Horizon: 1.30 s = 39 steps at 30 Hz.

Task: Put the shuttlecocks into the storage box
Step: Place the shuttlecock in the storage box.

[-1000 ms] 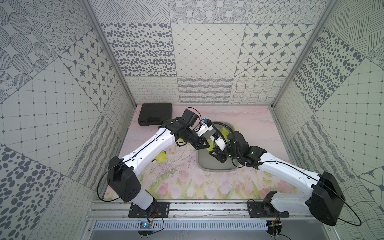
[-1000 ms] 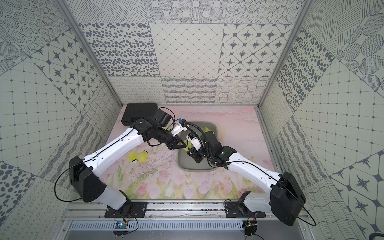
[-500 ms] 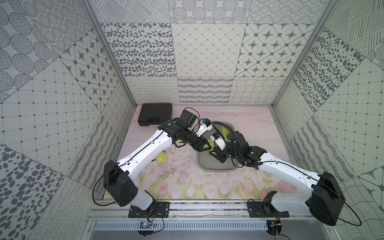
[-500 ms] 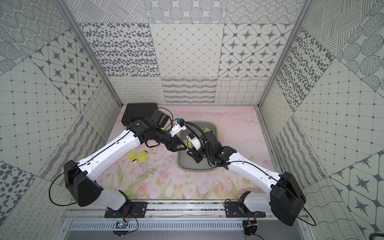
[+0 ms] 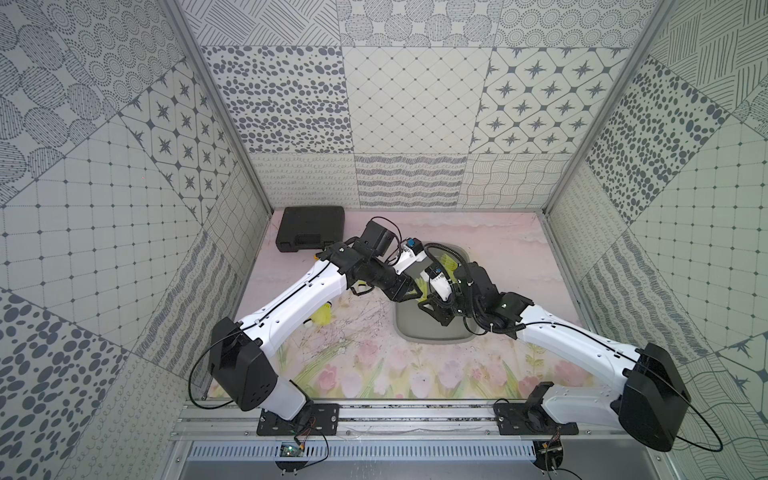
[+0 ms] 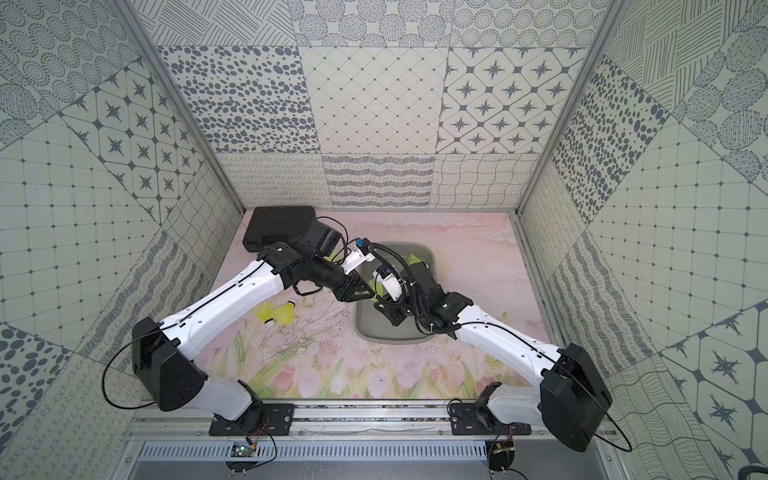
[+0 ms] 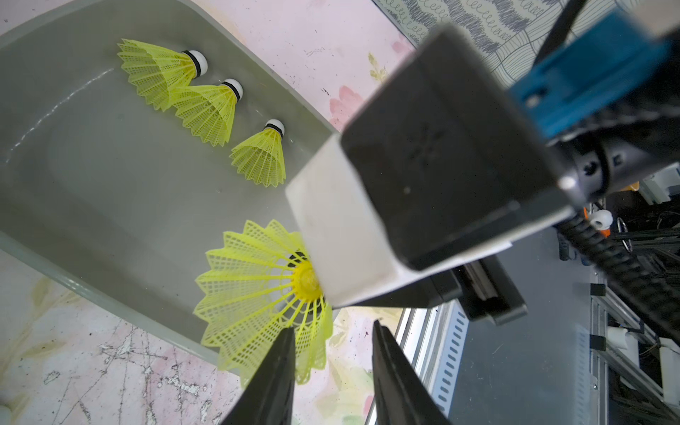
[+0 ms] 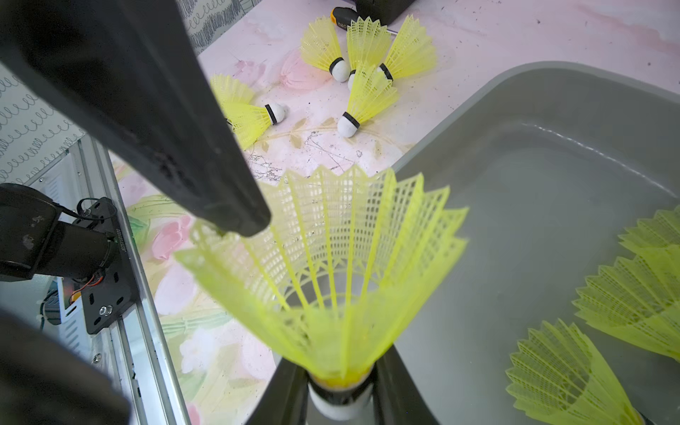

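My right gripper (image 8: 340, 393) is shut on the white cork of a neon yellow shuttlecock (image 8: 331, 276), held skirt-up over the near-left edge of the grey storage box (image 8: 533, 184). My left gripper (image 7: 333, 353) is open beside it. One of its fingers (image 8: 206, 176) touches the skirt's rim, and part of the skirt (image 7: 257, 294) lies in the gap. Three shuttlecocks (image 7: 209, 110) lie in the box (image 7: 110, 184). Several more (image 8: 368, 95) lie on the mat to its left. In both top views the grippers (image 5: 409, 291) (image 6: 386, 309) meet over the box (image 5: 432, 336) (image 6: 386, 332).
A black hard case (image 5: 311, 227) sits at the back left corner, and a screwdriver handle (image 8: 340, 18) lies beside the loose shuttlecocks (image 6: 286, 316). Patterned walls close in three sides. A metal rail runs along the front edge.
The left arm's shoulder link has swung slightly toward the left wall, while its gripper stays by the held shuttlecock. The right arm has not moved.
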### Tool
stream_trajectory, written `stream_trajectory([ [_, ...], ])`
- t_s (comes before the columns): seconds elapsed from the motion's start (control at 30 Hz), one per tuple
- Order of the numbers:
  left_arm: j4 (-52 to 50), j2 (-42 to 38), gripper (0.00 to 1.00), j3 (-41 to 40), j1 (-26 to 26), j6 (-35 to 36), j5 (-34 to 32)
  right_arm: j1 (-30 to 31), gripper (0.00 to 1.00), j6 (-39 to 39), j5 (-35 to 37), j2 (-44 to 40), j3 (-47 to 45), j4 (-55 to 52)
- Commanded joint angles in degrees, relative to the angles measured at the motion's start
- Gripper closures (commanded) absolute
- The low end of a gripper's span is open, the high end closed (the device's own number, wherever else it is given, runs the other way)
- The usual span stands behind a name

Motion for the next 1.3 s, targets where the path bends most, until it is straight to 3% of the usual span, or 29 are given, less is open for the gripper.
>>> stream_trajectory([
  [0.0,-0.30,0.53,0.67,-0.01,-0.21,1.86,-0.33,-0.36,0.74,0.57,-0.67,-0.47,1.68,2.85],
  [0.47,-4.49,0.68,0.76,0.54,-0.35,1.99,-2.78,-1.23,0.74,0.90,0.47,-0.52,1.70,2.24],
  [0.77,-4.94,0.63,0.99,0.96,-0.59,1.49,-2.78,-1.41,0.73,1.05,1.29,-0.44,1.79,1.69],
  [0.83,-4.57,0.58,1.00,0.97,-0.67,1.21,-2.45,-1.38,0.72,1.04,1.44,-0.53,1.77,1.61],
  [0.93,-2.86,0.24,1.00,0.53,-0.70,-0.07,-1.59,-1.54,0.66,1.17,1.59,-0.79,1.57,1.75],
  [1.07,2.05,-0.68,1.00,-1.24,-0.69,-4.83,-1.74,-1.50,0.49,1.25,4.29,-2.00,0.64,2.27],
  [1.17,8.00,-1.66,1.00,-3.60,-0.65,-11.87,-3.92,-1.74,0.37,1.71,9.33,-3.45,-0.64,2.56],
  [1.27,16.94,-2.47,1.00,-7.58,-0.85,-22.41,-3.68,-3.35,0.33,3.12,13.84,-5.49,-2.42,2.50],
])
